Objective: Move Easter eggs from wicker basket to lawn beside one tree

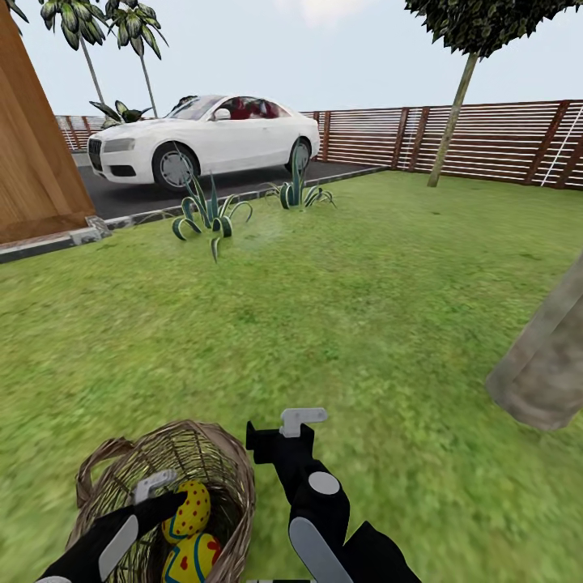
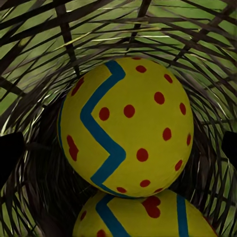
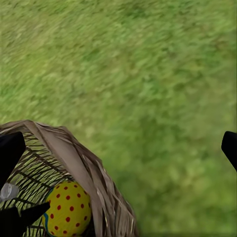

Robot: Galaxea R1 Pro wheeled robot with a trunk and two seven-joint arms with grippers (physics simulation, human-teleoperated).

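- The left gripper (image 1: 162,486) is reaching into the basket (image 1: 231,478), its fingers spread wide either side of the upper egg (image 2: 126,126).
- Two eggs are showing, one lying against the other (image 2: 143,217).
- The egg is looking smooth, rounded and probably slippery; gripping across its middle seems safest.
- The right gripper (image 3: 118,148) is hovering wide open over the grass (image 1: 364,283), beside the basket.

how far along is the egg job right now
Nothing looks done: no egg lies on the lawn in view. Two Easter eggs are in the wicker basket; whether a third sits there cannot be told. In hand: the left gripper is inside the basket, open around the upper egg, not closed on it. The right gripper hangs beside the basket, holding nothing. Left: lift the eggs out and set them by the tree.
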